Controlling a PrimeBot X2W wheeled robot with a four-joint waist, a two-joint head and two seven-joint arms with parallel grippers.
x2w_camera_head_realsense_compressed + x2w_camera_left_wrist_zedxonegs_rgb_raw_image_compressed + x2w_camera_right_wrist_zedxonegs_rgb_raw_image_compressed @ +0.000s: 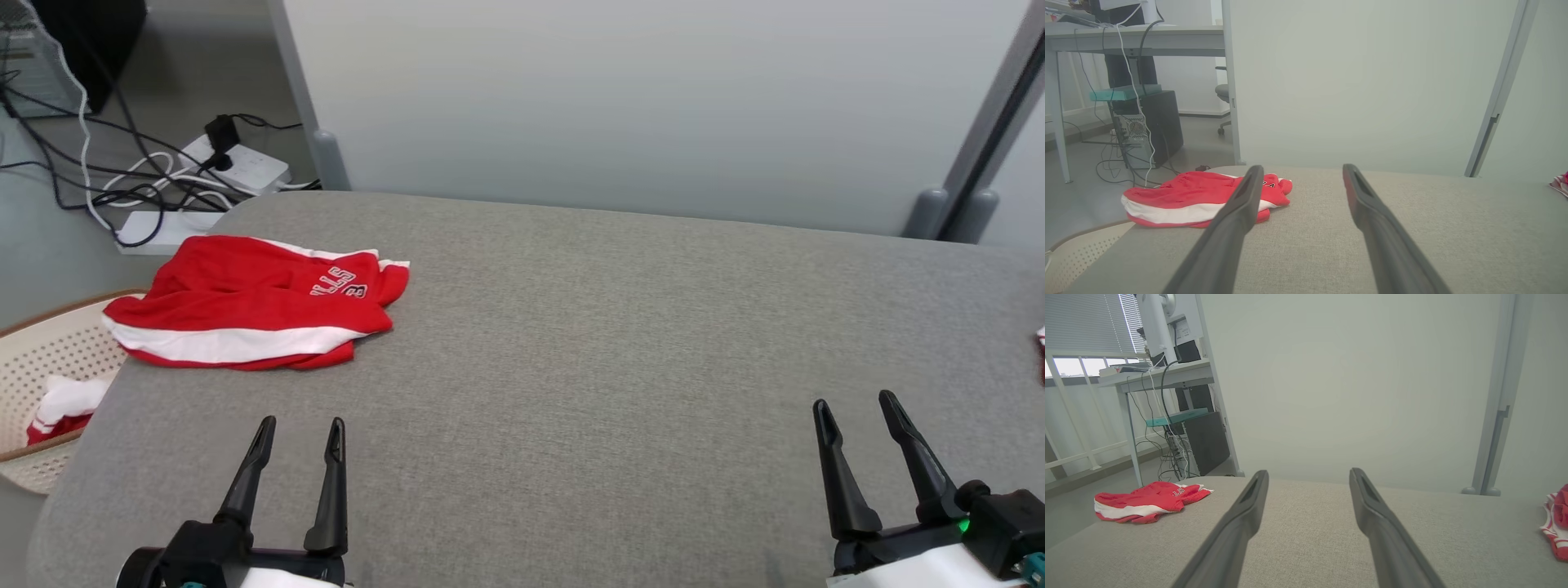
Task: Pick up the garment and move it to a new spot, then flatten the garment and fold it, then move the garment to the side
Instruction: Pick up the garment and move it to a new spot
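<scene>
A red garment (257,304) with white stripes and white lettering lies folded at the far left of the grey table (588,343), near its left edge. It also shows in the left wrist view as the garment (1184,198) and in the right wrist view as the garment (1147,500). My left gripper (300,429) stands open above the table's near edge, just in front of the garment, nothing between its fingers. My right gripper (857,404) stands open at the near right, empty. The left gripper (1300,169) and right gripper (1308,473) show spread fingers.
A perforated cream basket (41,359) with red and white cloth sits beside the table's left edge. More red and white cloth (1555,526) lies at the table's right edge. Cables and power strips (212,163) lie on the floor at far left. A pale partition (653,98) stands behind.
</scene>
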